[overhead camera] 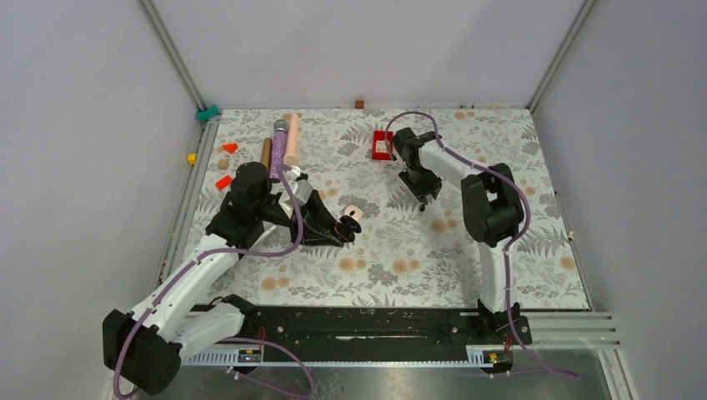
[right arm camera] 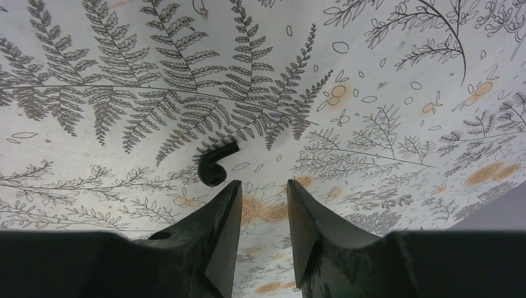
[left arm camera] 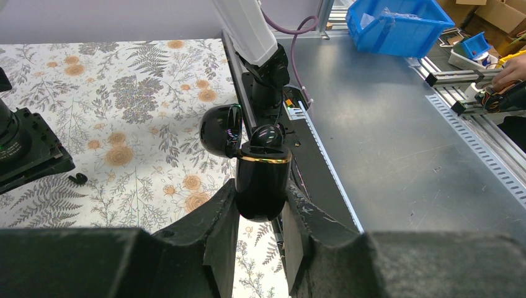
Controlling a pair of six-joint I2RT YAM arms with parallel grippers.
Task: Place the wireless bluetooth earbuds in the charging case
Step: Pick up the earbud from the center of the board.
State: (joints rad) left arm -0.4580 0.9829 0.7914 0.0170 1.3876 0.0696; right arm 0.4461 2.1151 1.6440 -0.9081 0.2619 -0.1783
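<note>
1. The left tool (left arm camera: 260, 214) grips the black charging case (left arm camera: 262, 183) by its body; the lid (left arm camera: 218, 130) stands open.
2. A seated earbud (left arm camera: 267, 138), black, shows in the case mouth.
3. The right tool (right arm camera: 263, 198) stands narrowly parted, empty, low over the floral desk (right arm camera: 372, 93).
4. A loose earbud (right arm camera: 214, 164), black, lies on the desk just beside one finger of the right tool.

The patterned table cloth (overhead camera: 467, 250) carries dark grey fern fronds and orange blossoms on a pale grey ground. The glossy black pebble-shaped charging case (left arm camera: 263, 180) has a gold band at its rim. The small black earbud (right arm camera: 215, 164) is uniformly black. Near the surface's far edge: red rectangular box (overhead camera: 383, 144). Toward its far left corner: glittery purple cylinder (overhead camera: 278, 150), pale pink cylinder (overhead camera: 292, 139), brown cylinder (overhead camera: 266, 152), orange-red wedge block (overhead camera: 230, 147).
</note>
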